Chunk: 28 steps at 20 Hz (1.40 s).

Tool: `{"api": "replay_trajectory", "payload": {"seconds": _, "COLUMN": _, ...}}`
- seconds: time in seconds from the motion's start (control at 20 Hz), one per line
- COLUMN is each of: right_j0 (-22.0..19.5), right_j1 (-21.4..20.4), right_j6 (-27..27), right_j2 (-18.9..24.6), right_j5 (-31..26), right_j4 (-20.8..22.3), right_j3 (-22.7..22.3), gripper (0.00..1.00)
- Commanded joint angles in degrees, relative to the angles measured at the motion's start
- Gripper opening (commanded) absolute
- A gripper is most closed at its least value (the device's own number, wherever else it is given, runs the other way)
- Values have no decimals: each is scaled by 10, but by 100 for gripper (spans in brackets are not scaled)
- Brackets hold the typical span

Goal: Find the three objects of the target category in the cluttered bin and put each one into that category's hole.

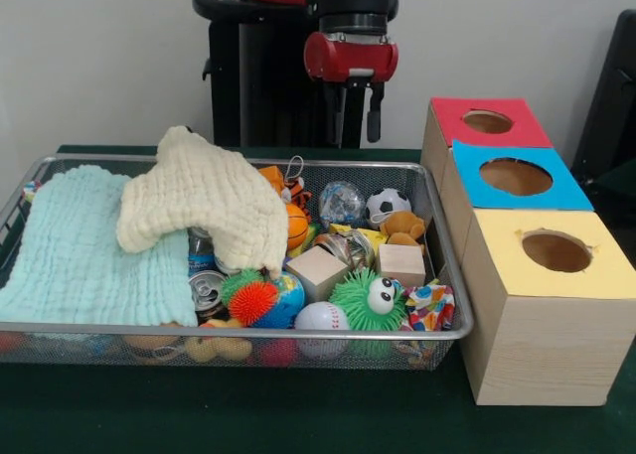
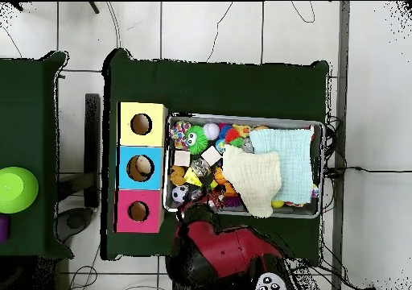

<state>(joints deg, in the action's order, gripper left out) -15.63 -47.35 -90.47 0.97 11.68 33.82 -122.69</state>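
Note:
The wire mesh bin (image 1: 238, 327) holds clutter, and it also shows in the overhead view (image 2: 241, 118). A tan-brown plush animal (image 1: 402, 226) sits at its right side, next to a wooden cube. An orange striped plush (image 1: 289, 189) peeks out from under the cream cloth's edge. The red-topped box's hole (image 1: 487, 122) is at the far right, beyond the bin, and also shows in the overhead view (image 2: 138, 211). My gripper (image 1: 356, 126) hangs open and empty above the bin's far rim. In the overhead view the arm (image 2: 221, 250) hides it.
A cream cloth (image 1: 209, 196) and a light blue cloth (image 1: 84, 250) cover the bin's left half. A green googly-eyed ball (image 1: 368, 300), a soccer ball (image 1: 388, 205), cans and wooden cubes lie around. The blue-topped hole (image 1: 515, 176) and the yellow-topped hole (image 1: 556, 250) are nearer.

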Motion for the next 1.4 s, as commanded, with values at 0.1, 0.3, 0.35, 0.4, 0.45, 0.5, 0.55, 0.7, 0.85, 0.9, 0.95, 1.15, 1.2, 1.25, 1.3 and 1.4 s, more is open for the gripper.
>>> {"api": "replay_trajectory", "payload": {"seconds": 0.1, "right_j0": 21, "right_j1": 121, "right_j6": -121, "right_j2": -77, "right_j5": 105, "right_j4": -59, "right_j3": 18, "gripper": 100}}
{"api": "replay_trajectory", "payload": {"seconds": 0.3, "right_j0": 47, "right_j1": 155, "right_j6": -120, "right_j2": -94, "right_j5": 154, "right_j4": -91, "right_j3": 19, "gripper": 100}}
{"api": "replay_trajectory", "payload": {"seconds": 0.35, "right_j0": 54, "right_j1": 161, "right_j6": -121, "right_j2": -95, "right_j5": 165, "right_j4": -102, "right_j3": 20, "gripper": 100}}
{"api": "replay_trajectory", "payload": {"seconds": 0.4, "right_j0": 58, "right_j1": 163, "right_j6": -121, "right_j2": -95, "right_j5": 170, "right_j4": -108, "right_j3": 20, "gripper": 100}}
{"api": "replay_trajectory", "payload": {"seconds": 0.45, "right_j0": 60, "right_j1": 163, "right_j6": -124, "right_j2": -91, "right_j5": 172, "right_j4": -114, "right_j3": 20, "gripper": 100}}
{"api": "replay_trajectory", "payload": {"seconds": 0.5, "right_j0": 61, "right_j1": 162, "right_j6": -124, "right_j2": -86, "right_j5": 171, "right_j4": -117, "right_j3": 19, "gripper": 100}}
{"api": "replay_trajectory", "payload": {"seconds": 0.55, "right_j0": 61, "right_j1": 155, "right_j6": -126, "right_j2": -82, "right_j5": 166, "right_j4": -120, "right_j3": 18, "gripper": 100}}
{"api": "replay_trajectory", "payload": {"seconds": 0.7, "right_j0": 62, "right_j1": 156, "right_j6": -128, "right_j2": -75, "right_j5": 168, "right_j4": -129, "right_j3": 17, "gripper": 100}}
{"api": "replay_trajectory", "payload": {"seconds": 0.85, "right_j0": 64, "right_j1": 150, "right_j6": -132, "right_j2": -67, "right_j5": 169, "right_j4": -136, "right_j3": 13, "gripper": 100}}
{"api": "replay_trajectory", "payload": {"seconds": 0.9, "right_j0": 64, "right_j1": 147, "right_j6": -132, "right_j2": -66, "right_j5": 168, "right_j4": -138, "right_j3": 12, "gripper": 100}}
{"api": "replay_trajectory", "payload": {"seconds": 0.95, "right_j0": 64, "right_j1": 144, "right_j6": -132, "right_j2": -63, "right_j5": 164, "right_j4": -139, "right_j3": 11, "gripper": 100}}
{"api": "replay_trajectory", "payload": {"seconds": 1.15, "right_j0": 68, "right_j1": 158, "right_j6": -135, "right_j2": -63, "right_j5": 178, "right_j4": -147, "right_j3": 14, "gripper": 100}}
{"api": "replay_trajectory", "payload": {"seconds": 1.2, "right_j0": 70, "right_j1": 164, "right_j6": -135, "right_j2": -64, "right_j5": 184, "right_j4": -149, "right_j3": 15, "gripper": 100}}
{"api": "replay_trajectory", "payload": {"seconds": 1.25, "right_j0": 73, "right_j1": 173, "right_j6": -136, "right_j2": -65, "right_j5": 193, "right_j4": -153, "right_j3": 18, "gripper": 100}}
{"api": "replay_trajectory", "payload": {"seconds": 1.3, "right_j0": 74, "right_j1": 175, "right_j6": -136, "right_j2": -65, "right_j5": 195, "right_j4": -156, "right_j3": 19, "gripper": 100}}
{"api": "replay_trajectory", "payload": {"seconds": 1.4, "right_j0": 81, "right_j1": 185, "right_j6": -137, "right_j2": -66, "right_j5": 207, "right_j4": -164, "right_j3": 22, "gripper": 100}}
